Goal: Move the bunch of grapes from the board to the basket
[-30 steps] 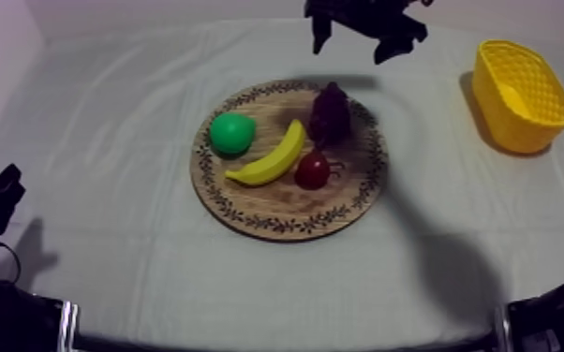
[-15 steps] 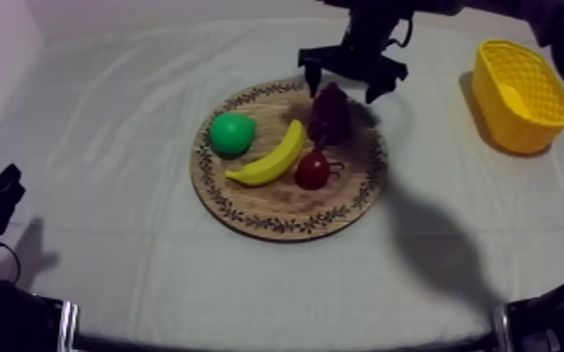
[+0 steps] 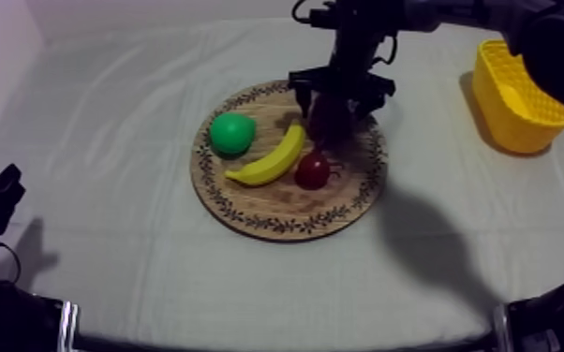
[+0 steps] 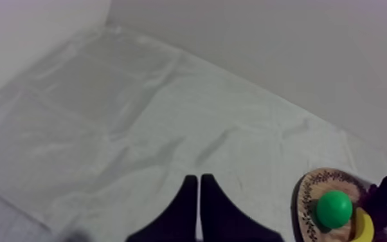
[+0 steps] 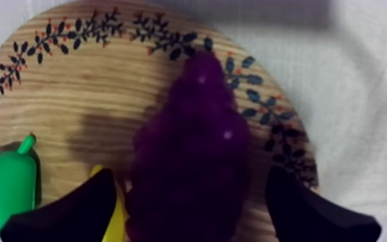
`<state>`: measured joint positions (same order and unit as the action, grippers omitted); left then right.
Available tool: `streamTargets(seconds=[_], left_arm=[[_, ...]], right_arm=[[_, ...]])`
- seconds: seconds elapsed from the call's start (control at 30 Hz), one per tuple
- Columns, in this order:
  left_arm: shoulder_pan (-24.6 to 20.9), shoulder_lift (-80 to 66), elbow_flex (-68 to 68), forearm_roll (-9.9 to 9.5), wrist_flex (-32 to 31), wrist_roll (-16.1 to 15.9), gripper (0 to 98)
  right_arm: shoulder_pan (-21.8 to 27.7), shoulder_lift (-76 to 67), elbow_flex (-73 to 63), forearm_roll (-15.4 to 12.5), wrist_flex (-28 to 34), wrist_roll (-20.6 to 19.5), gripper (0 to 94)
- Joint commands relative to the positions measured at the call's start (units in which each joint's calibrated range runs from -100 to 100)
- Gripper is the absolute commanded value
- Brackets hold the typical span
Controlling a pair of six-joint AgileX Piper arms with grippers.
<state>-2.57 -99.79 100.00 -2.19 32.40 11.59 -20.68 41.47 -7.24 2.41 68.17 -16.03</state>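
Bunch of grapes (image 5: pixel 193 148): on the wooden board (image 3: pixel 276 211), just beside the banana (image 3: pixel 272 159) and the small red fruit (image 3: pixel 312 169); long axis runs from the patterned rim toward that fruit, narrow tip at the rim, broad end inward. Right gripper (image 3: pixel 339 98): fingers spread, one at each flank of the bunch, across its long axis, pinching nothing; judged best to lower until they bracket the broad middle, keep clear of the banana, close gently, then lift toward the yellow basket (image 3: pixel 520 94). Left gripper (image 4: pixel 199 206): fingers pressed together on nothing, well apart from the board.
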Motion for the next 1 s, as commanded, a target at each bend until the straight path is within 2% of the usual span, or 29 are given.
streamTargets(seconds=[0.0, 0.17, 0.3, 0.47, 0.63, 0.97], left_arm=[[0.0, 0.0, 0.0, -0.03, 0.0, 0.0, 0.1], [0.0, 0.0, 0.0, -0.03, 0.0, 0.0, 0.1], [0.0, 0.0, 0.0, -0.03, 0.0, 0.0, 0.1], [0.0, 0.0, 0.0, -0.03, 0.0, 0.0, 0.1], [0.0, 0.0, 0.0, -0.03, 0.0, 0.0, 0.1], [0.0, 0.0, 0.0, -0.03, 0.0, 0.0, 0.1]], right_arm=[[-0.1, 0.2, -0.1, 0.1, -0.1, 0.2, 59.4], [-0.1, 0.4, -0.2, 0.0, 0.0, 0.6, 39.0], [0.2, -1.2, 0.3, -0.2, 1.0, 1.1, 31.4], [0.3, -9.6, 3.6, -0.4, 3.1, 2.5, 28.2], [1.1, -20.8, 3.4, -0.8, 8.6, 4.8, 27.0], [10.2, -37.4, 2.1, -1.8, 11.3, 8.7, 30.3]])
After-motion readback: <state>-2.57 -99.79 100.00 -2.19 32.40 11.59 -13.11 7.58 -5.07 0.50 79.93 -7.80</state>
